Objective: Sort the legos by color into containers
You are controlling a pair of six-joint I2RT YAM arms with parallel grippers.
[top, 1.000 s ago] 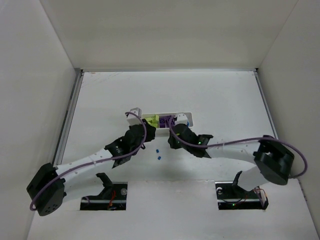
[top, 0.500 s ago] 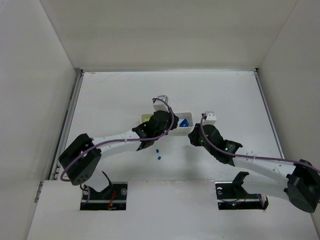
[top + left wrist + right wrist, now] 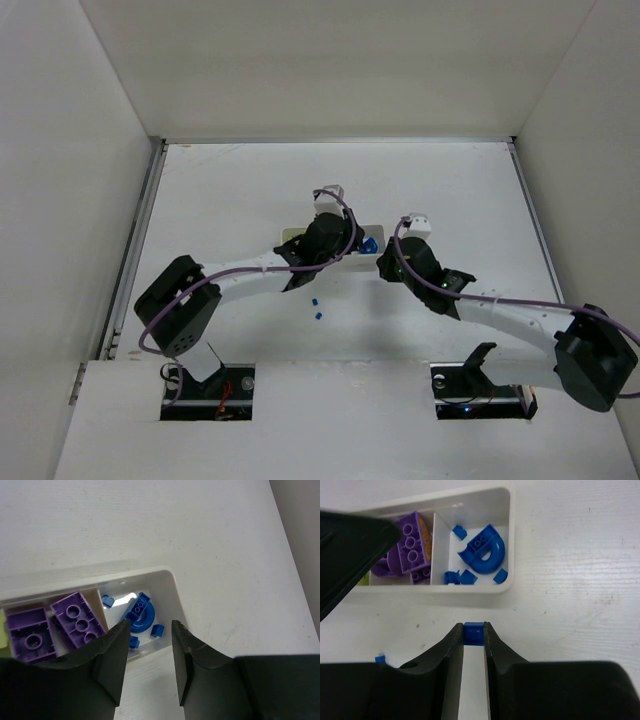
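L end effector (image 3: 149, 629): released, jaws apart w/ nothing btwn them. In the L wrist view it takes up the bottom of the frame, fingers (image 3: 112, 657) dark, hanging over the R end of the tray (image 3: 176, 600). Can't tell if it touches the tray.

Tray: white, 3 compartments, lying across the worktop (image 3: 220, 200) at ctr of the top view, long side running L-R.
- L compartment: mostly hidden; only a sliver of a yellow-green brick (image 3: 364, 580) shows under the L arm.
- Middle: purple bricks (image 3: 77, 620), hollow undersides up, packed side by side.
- R: blue arch piece (image 3: 482, 550) w/ several small blue bricks (image 3: 461, 576) scattered round it.

Lower ctr of the top view, below the tray: 2 loose blue bricks (image 3: 314, 300) on the worktop, close to each other, apart from the tray and both arms.

R end effector (image 3: 473, 628): clenched on a blue brick (image 3: 473, 634), pinched at the fingertips. In the R wrist view it sits at ctr frame, just below the tray's near wall, under the blue compartment, outside the tray. Can't tell if the brick rests on the worktop or is lifted off it.
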